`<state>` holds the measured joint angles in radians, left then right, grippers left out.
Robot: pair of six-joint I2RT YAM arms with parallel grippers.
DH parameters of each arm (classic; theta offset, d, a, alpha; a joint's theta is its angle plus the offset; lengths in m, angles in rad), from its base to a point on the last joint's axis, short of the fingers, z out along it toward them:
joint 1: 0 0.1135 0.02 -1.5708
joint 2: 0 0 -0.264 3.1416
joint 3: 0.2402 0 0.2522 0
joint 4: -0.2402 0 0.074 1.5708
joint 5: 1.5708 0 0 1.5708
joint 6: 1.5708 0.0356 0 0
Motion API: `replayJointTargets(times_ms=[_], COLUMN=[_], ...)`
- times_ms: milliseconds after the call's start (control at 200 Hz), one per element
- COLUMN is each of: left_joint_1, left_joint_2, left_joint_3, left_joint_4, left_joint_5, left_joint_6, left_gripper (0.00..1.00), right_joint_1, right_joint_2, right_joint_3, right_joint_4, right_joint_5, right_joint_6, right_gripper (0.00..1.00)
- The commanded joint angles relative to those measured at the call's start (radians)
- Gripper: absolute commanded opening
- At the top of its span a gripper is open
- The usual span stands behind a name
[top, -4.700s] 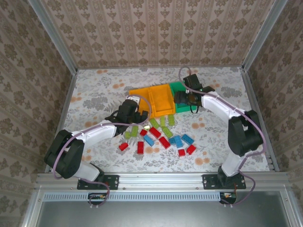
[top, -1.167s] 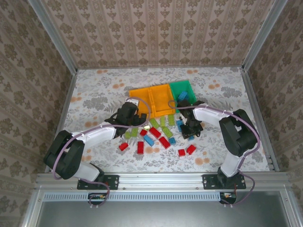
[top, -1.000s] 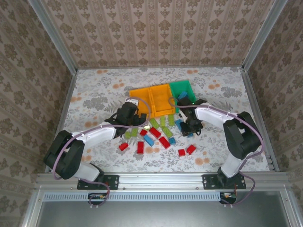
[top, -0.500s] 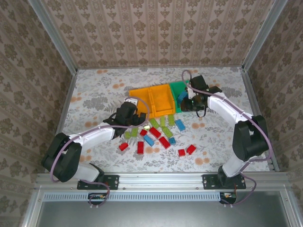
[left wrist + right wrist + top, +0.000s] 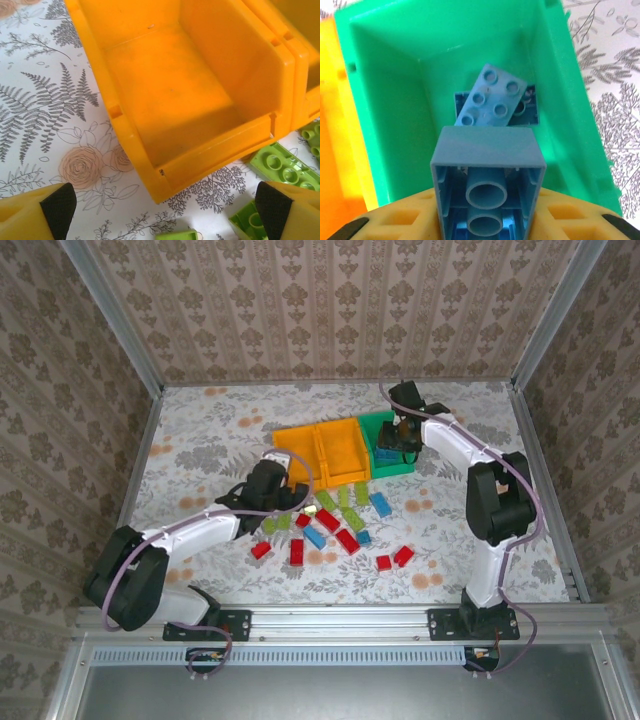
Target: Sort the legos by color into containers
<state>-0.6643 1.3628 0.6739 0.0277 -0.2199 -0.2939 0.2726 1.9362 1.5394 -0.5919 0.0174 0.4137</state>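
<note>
Overhead, floral tablecloth [image 5: 200,430], wallpapered walls [image 5: 320,310]; left tool [image 5: 165,206] gapes empty, right tool [image 5: 485,225] has a blue lego at its fingers, whether gripped or being let go unreadable.

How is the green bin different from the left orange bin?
The green bin is green; the left orange bin is orange. The green bin holds blue legos; the orange bin is bare inside. Green ends the row on the right, orange on the left. Both are open-topped rectangular bins.

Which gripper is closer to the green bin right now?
Right. The right gripper hangs over the green bin, a blue lego at its fingers; the left gripper is by the leftmost orange bin.
</note>
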Motion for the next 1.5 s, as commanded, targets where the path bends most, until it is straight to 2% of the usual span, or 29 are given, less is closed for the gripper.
replayJointTargets(times_ms=[0, 75, 150, 260, 375, 720, 1010, 1315, 1490], left_joint_1=[-0.019, -0.027, -0.037, -0.053, -0.065, -0.073, -0.075, -0.075, -0.073], left_joint_2=[-0.031, -0.034, -0.036, -0.030, -0.017, 0.123, 0.266, 0.326, 0.339], left_joint_3=[-0.012, -0.010, -0.010, -0.008, 0.007, 0.167, 0.265, 0.326, 0.341], left_joint_4=[-0.036, -0.052, -0.062, -0.082, -0.112, -0.342, -0.388, -0.406, -0.410], left_joint_5=[0.053, 0.073, 0.102, 0.139, 0.177, 0.256, 0.306, 0.291, 0.277], left_joint_6=[-0.039, -0.058, -0.076, -0.103, -0.129, -0.255, -0.324, -0.324, -0.318], left_gripper=[0.96, 0.95, 0.94, 0.93, 0.92, 0.84, 0.71, 0.62, 0.50], right_joint_1=[-0.005, -0.004, -0.004, -0.003, -0.003, 0.000, -0.003, -0.002, -0.001], right_joint_2=[0.031, 0.027, 0.012, -0.031, -0.094, -0.201, -0.205, -0.207, -0.223], right_joint_3=[0.047, 0.042, 0.024, -0.019, -0.087, -0.207, -0.237, -0.255, -0.269], right_joint_4=[-0.020, -0.021, -0.017, -0.002, 0.035, 0.049, 0.076, 0.083, 0.076], right_joint_5=[0.034, 0.019, 0.008, -0.001, -0.015, -0.004, 0.011, 0.024, 0.036], right_joint_6=[0.031, 0.030, 0.026, 0.031, 0.050, 0.068, 0.067, 0.067, 0.061], right_gripper=[0.50, 0.57, 0.70, 0.72, 0.79, 0.80, 0.81, 0.81, 0.81])
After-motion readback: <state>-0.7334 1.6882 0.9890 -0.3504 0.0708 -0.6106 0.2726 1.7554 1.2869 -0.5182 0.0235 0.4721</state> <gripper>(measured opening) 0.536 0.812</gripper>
